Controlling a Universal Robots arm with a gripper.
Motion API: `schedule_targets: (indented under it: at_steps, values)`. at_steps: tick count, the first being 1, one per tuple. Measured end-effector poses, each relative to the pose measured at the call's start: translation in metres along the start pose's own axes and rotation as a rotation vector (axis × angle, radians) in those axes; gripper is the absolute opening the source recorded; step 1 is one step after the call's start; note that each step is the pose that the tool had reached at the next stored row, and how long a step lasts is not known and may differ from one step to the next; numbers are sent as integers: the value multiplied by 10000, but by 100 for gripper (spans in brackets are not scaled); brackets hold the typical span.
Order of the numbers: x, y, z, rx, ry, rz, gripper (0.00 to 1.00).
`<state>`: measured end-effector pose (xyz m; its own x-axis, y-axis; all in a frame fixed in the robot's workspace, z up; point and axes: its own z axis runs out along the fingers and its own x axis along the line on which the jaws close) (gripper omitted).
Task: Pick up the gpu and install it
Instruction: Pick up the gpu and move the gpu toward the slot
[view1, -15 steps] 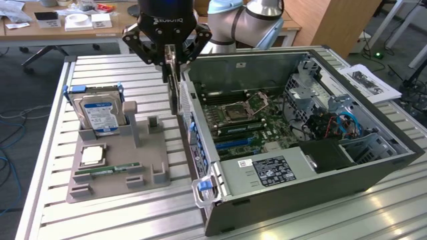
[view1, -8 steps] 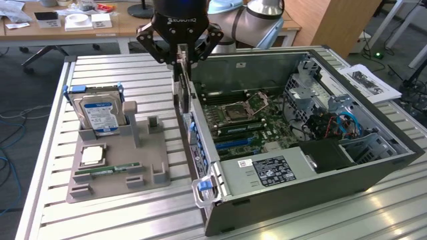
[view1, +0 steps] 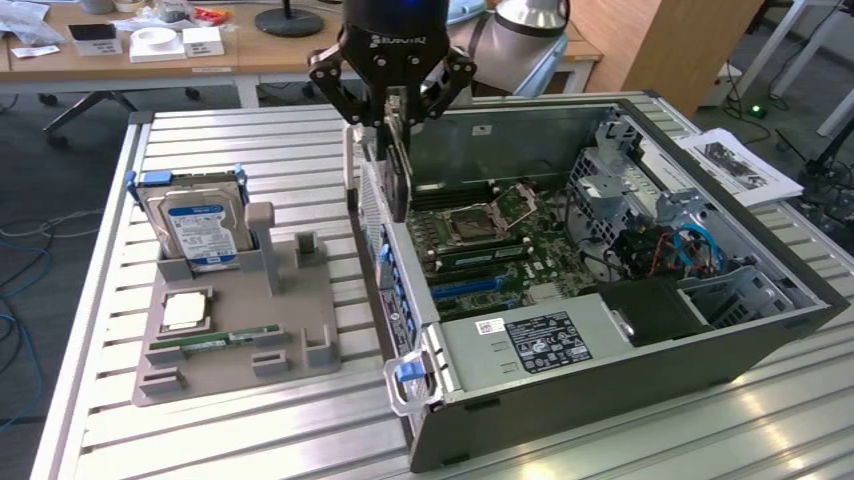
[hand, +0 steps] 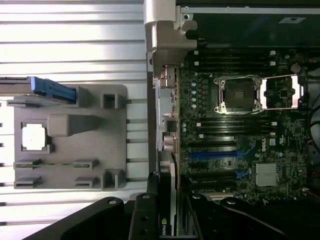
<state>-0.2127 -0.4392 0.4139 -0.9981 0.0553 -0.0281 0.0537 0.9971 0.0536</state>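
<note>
The gpu (view1: 387, 170) is a thin dark card hanging upright, edge toward the camera, with my gripper (view1: 395, 112) shut on its top edge. It hovers over the open computer case (view1: 747, 330), at the case wall on the exterior view's left, above the motherboard (view1: 494, 240). In the wrist view the gpu (hand: 167, 192) shows edge-on between my fingers, beside the blue expansion slots (hand: 212, 155). Its lower edge stands above the board, not seated in a slot.
A grey holder (view1: 307, 290) on the slatted metal table carries a hard drive (view1: 198, 225), a processor chip (view1: 184, 310) and a green RAM stick (view1: 214, 340). Papers (view1: 741, 165) lie on the table at the exterior view's right. A desk with clutter stands behind.
</note>
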Motion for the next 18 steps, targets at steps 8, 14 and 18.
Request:
schedule_targets:
  at_steps: [8,14,18]
  values:
    - [-291,16,9,-25,2,-10,27]
    - [-530,28,17,-44,3,-17,27]
    - [-691,37,22,-53,4,-21,27]
